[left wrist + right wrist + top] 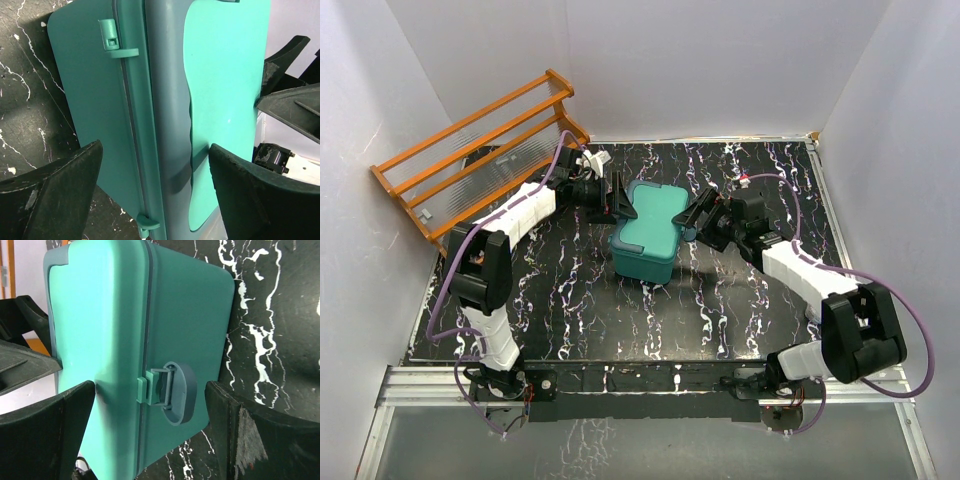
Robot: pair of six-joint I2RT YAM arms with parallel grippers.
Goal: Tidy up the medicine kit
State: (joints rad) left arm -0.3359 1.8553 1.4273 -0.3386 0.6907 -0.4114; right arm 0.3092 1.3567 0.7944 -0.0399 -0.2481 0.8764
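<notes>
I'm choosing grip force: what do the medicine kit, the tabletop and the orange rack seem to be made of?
The medicine kit is probably moulded plastic, smooth satin teal, with rounded corners and a moulded latch. The tabletop is black with white veins, marble-look, maybe a printed sheet; real stone unsure. The orange rack has slender bars, wood or coated metal, cannot tell.
</notes>
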